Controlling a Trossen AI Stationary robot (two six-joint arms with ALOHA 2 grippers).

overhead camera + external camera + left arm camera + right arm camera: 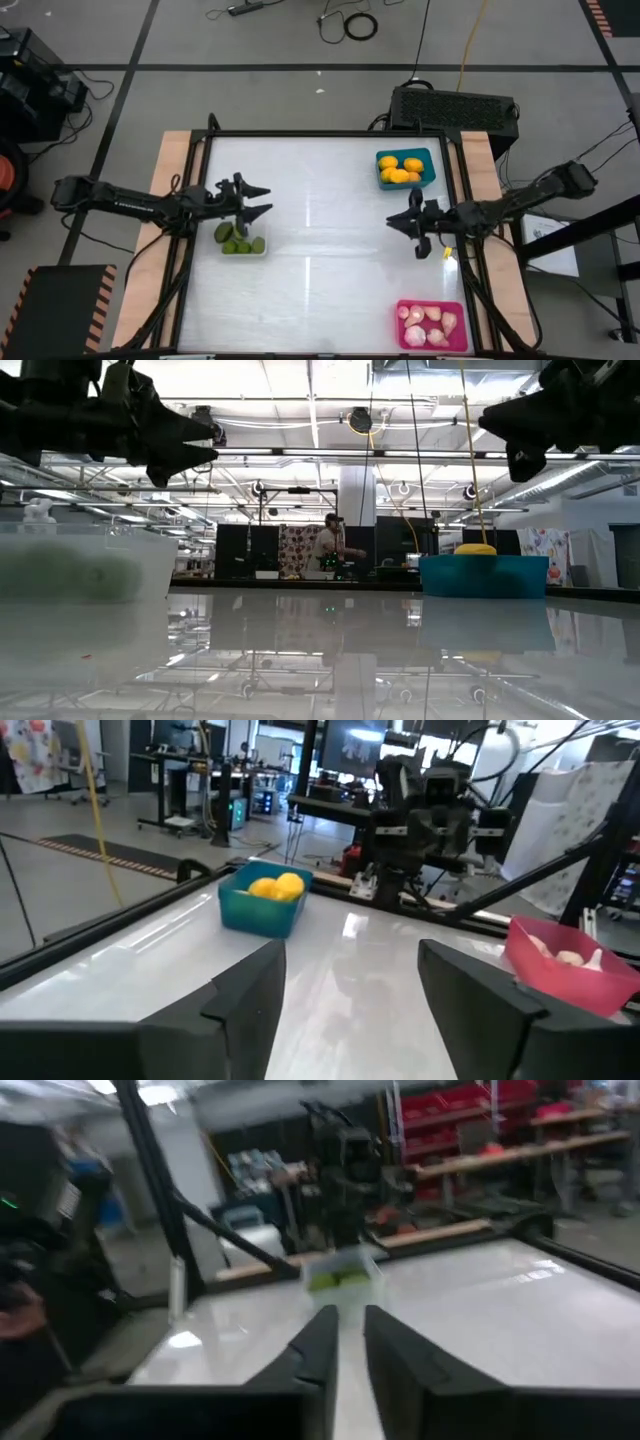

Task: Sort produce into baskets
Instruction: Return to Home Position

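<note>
Three trays stand on the white table. The whitish clear tray (pixel 243 243) holds green pieces (pixel 225 233). The teal-blue tray (pixel 405 168) holds yellow-orange pieces (pixel 398 170). The bright pink tray (pixel 432 325) holds pale lumpy pieces (pixel 430 322). My left gripper (pixel 268 200) is open and empty, in the air just beyond the clear tray's far side. My right gripper (pixel 390 222) is shut and empty, above the table's right half between the teal and pink trays. I see no loose piece on the table.
A raised dark frame (pixel 320 133) borders the white table top. The middle of the table (pixel 320 260) lies bare between the trays. Beyond the table are a black box (pixel 455 105), cables on the floor, and a person far off in the room (pixel 325 545).
</note>
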